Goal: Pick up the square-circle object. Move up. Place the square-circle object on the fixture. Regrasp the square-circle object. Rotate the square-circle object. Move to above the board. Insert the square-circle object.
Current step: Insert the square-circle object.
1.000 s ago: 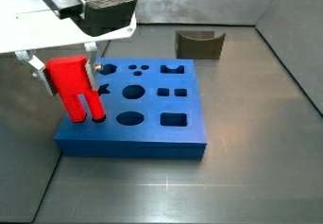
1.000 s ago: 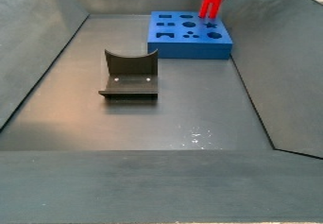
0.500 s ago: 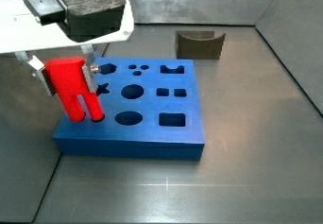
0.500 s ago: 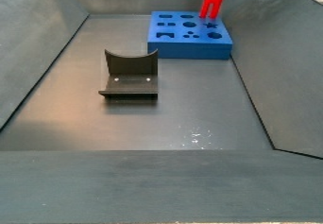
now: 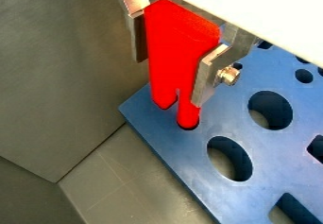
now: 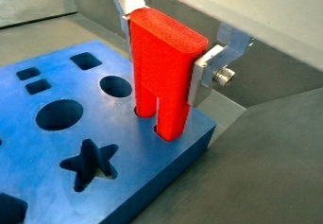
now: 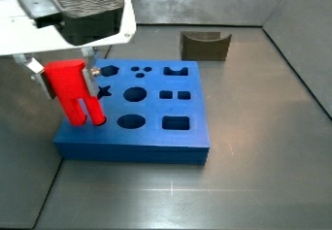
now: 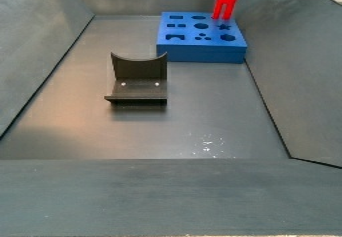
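End effector (image 6: 167, 41) clamped square-circle object (image 6: 164, 72) by solid head above board (image 6: 51, 166) corner; piece looked rigid, light, slick plastic.

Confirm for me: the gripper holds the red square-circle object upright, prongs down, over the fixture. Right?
Not quite. The gripper holds the square-circle object upright, prongs down, at the board's corner holes, as both wrist views show. The fixture stands apart, behind the board, in a side view.
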You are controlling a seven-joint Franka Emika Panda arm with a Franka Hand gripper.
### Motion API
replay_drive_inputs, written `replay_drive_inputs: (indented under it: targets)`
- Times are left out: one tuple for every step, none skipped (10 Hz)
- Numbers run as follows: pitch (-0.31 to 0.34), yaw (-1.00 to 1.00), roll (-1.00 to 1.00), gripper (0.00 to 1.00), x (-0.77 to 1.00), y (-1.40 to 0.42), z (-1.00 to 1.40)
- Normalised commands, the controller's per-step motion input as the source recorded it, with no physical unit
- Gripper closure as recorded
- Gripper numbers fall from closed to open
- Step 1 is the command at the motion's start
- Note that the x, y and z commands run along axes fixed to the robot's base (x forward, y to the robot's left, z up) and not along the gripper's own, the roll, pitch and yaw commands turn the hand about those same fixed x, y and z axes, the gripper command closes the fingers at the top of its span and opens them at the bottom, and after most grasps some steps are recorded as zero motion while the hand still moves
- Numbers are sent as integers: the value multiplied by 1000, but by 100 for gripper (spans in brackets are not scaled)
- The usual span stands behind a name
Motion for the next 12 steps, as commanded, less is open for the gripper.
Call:
replay_drive_inputs:
  targets:
    - [-94,-151,93,100,11,-254,-1000]
    - [-94,0,129,100,0,-29,-997]
    - [0,71,6,100,0,-40,0]
    - [-16,0,0,100,0,0,0]
    - [-107,0,80,100,0,0,-646]
    - [-206,114,0,100,0,-40,-706]
    - [0,0,0,100,46,-3,-86]
    - [-26,0,37,100,151,0,-1000]
    - [-3,91,0,100,97,0,-1000]
    - [-10,317,0,100,234,100,-1000]
    - [-14,394,0,100,286,109,-1000]
    - [-9,374,0,100,306,89,-1000]
